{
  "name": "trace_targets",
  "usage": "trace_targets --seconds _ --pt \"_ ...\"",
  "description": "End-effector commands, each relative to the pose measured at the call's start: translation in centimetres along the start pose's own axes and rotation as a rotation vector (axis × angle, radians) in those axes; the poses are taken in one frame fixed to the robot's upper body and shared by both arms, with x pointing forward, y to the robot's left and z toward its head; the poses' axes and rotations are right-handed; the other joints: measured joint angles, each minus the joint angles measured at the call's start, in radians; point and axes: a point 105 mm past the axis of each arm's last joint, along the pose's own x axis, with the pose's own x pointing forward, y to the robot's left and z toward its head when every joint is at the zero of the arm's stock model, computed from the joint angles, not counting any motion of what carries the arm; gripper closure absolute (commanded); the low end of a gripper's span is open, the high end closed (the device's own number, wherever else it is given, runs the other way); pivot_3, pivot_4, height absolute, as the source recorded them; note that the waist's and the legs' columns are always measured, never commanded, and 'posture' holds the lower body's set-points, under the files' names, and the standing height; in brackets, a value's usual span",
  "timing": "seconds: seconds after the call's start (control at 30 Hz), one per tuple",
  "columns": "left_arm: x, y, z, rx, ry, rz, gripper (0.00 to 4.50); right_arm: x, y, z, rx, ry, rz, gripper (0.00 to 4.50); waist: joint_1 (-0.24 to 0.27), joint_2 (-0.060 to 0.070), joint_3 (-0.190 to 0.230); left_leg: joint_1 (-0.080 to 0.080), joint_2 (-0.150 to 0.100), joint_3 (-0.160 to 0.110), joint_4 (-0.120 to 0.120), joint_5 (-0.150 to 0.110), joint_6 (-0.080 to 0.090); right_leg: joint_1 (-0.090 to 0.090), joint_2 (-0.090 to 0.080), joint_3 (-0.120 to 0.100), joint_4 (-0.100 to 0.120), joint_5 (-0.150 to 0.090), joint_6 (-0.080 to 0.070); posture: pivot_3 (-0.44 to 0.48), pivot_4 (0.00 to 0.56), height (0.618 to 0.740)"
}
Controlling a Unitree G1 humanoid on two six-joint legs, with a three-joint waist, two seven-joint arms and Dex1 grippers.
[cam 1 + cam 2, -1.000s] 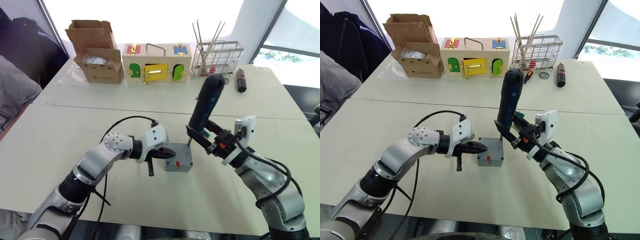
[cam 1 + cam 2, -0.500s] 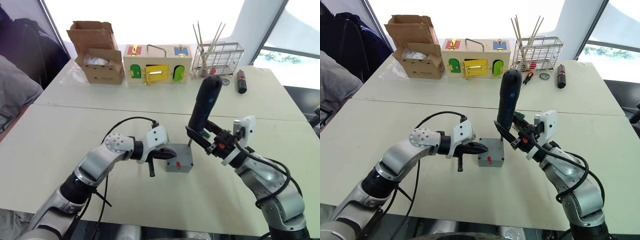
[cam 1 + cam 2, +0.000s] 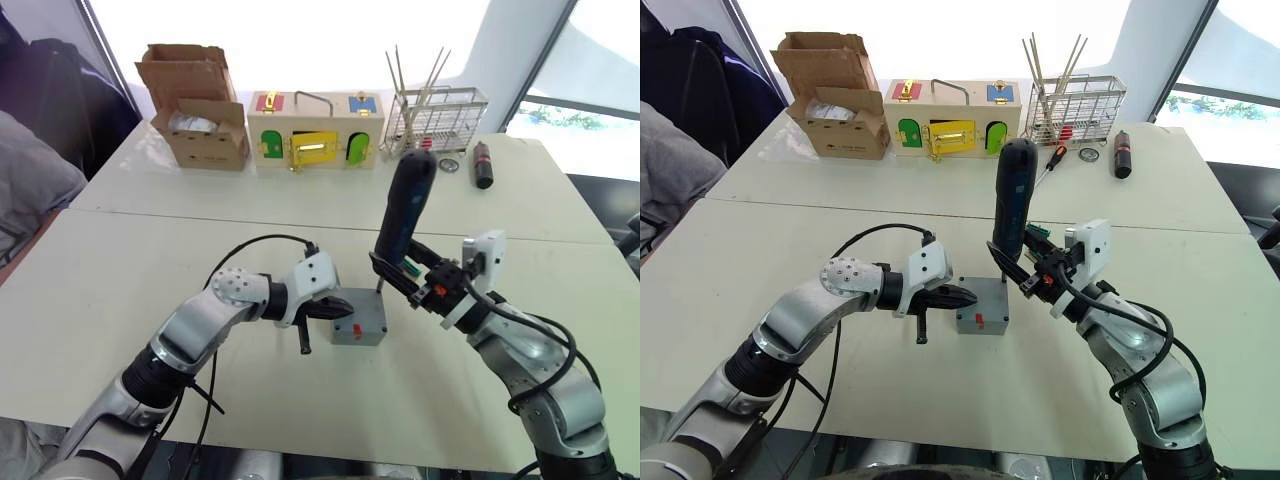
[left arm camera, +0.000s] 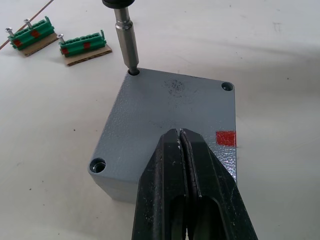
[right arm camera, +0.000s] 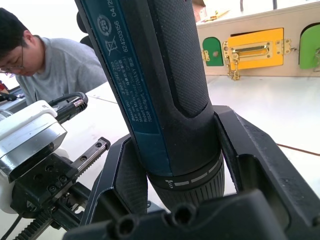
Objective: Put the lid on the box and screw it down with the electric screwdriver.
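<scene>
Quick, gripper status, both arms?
Left gripper: shut, empty, tips pressing on the lid.
Right gripper: shut on the electric screwdriver, bit in a corner hole.

- Brown cardboard carton (image 3: pixel 830 95) at the table's far left, flaps open
- Wooden box (image 3: pixel 952 118) with coloured doors just beside it
- Wire basket (image 3: pixel 1076 105) holding thin sticks, right of the wooden box
- Short black cylinder (image 3: pixel 1122 151) lying near the basket
- Two green terminal blocks (image 4: pixel 59 40) on the table
- Seated person (image 5: pixel 47 62) in grey
</scene>
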Motion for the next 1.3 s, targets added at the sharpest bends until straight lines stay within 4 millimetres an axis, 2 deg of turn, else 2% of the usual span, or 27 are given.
trace_targets --seconds 0.03,0.37,0.5,0.6,0.67,0.73,0.83,0.93,0.97,1.07,1.17,1.3 --pt "0.2 -0.1 -1.0 -0.021 0.037 0.004 4.50 -0.7 0.4 -7.0 0.146 0.281 -0.005 2.74 0.000 0.000 0.000 0.000 0.000 0.000 0.000 0.000 0.000 0.000 0.000 0.000 0.000 0.000 0.000 0.000 0.150 0.740" --pt "0.2 -0.1 -1.2 -0.027 0.037 0.006 4.50 -0.8 0.3 -6.5 0.142 0.259 -0.009 2.74 0.000 0.000 0.000 0.000 0.000 0.000 -0.003 0.000 0.000 0.000 -0.002 -0.001 -0.003 -0.001 -0.002 0.000 0.150 0.740" --pt "0.2 0.0 -1.1 -0.024 0.035 0.008 4.50 -0.7 -0.2 -5.1 0.104 0.208 -0.016 2.74 0.001 0.000 0.000 0.000 -0.001 0.000 -0.006 0.000 0.000 0.001 -0.003 -0.001 -0.007 -0.001 -0.003 0.000 0.150 0.740" --pt "0.2 0.0 -1.0 -0.021 0.031 0.009 4.50 -0.4 -0.9 -2.4 0.061 0.134 -0.017 2.74 0.001 0.002 0.001 0.000 -0.001 0.000 -0.009 0.000 0.000 0.001 -0.003 -0.002 -0.011 0.000 -0.004 0.000 0.150 0.740" --pt "0.1 0.1 -0.9 -0.014 0.024 0.010 4.50 0.1 -1.1 1.5 0.000 0.034 0.016 2.74 0.000 0.005 0.005 -0.001 -0.001 0.000 -0.009 0.000 0.000 0.001 -0.003 -0.002 -0.012 0.001 -0.005 0.000 0.150 0.740" --pt "-0.1 0.2 -0.8 -0.008 0.018 0.011 4.50 0.4 -0.5 5.6 -0.069 -0.075 0.085 2.74 0.000 0.010 0.015 -0.002 -0.002 0.001 -0.008 0.000 0.000 0.000 -0.004 -0.002 -0.013 0.002 -0.005 0.000 0.150 0.740" --pt "-0.2 0.4 -0.8 -0.018 0.011 0.020 4.50 0.3 -0.1 8.7 -0.108 -0.141 0.138 2.74 0.002 0.012 0.025 -0.006 -0.002 0.001 -0.009 0.001 0.000 -0.004 -0.004 -0.002 -0.013 0.003 -0.004 0.000 0.150 0.740" --pt "-0.3 0.6 -0.8 -0.028 0.000 0.031 4.50 0.1 -0.5 10.4 -0.107 -0.173 0.148 2.74 0.002 0.013 0.025 -0.018 -0.002 0.001 -0.010 0.002 -0.001 -0.016 -0.004 -0.003 -0.012 0.004 -0.002 0.000 0.150 0.740" --pt "-0.4 0.8 -0.6 -0.032 -0.016 0.040 4.50 -0.1 -0.8 11.5 -0.104 -0.200 0.152 2.74 0.002 0.013 0.025 -0.023 -0.002 0.000 -0.009 0.007 -0.011 -0.021 -0.003 -0.004 -0.010 0.005 -0.001 0.000 0.150 0.740" --pt "-1.0 1.4 0.5 -0.019 -0.066 0.072 4.50 -0.4 -2.0 13.8 -0.106 -0.253 0.149 2.74 0.001 0.013 0.029 -0.023 -0.003 0.000 -0.010 0.008 -0.011 -0.021 -0.003 -0.004 -0.010 0.005 -0.001 0.000 0.150 0.740" --pt "-1.7 2.6 2.9 -0.006 -0.164 0.130 4.50 -0.5 -3.6 14.2 -0.071 -0.243 0.114 2.74 0.002 0.010 0.035 -0.023 -0.003 0.001 -0.009 0.008 -0.008 -0.021 -0.003 -0.004 -0.009 0.005 0.000 0.000 0.150 0.740" --pt "-2.8 3.9 6.7 -0.013 -0.295 0.150 4.50 -0.9 -7.4 13.5 0.053 -0.100 0.009 2.74 0.005 0.008 0.048 -0.023 -0.003 0.000 -0.004 0.008 -0.004 -0.023 -0.003 -0.005 0.000 0.005 0.000 0.000 0.150 0.740"
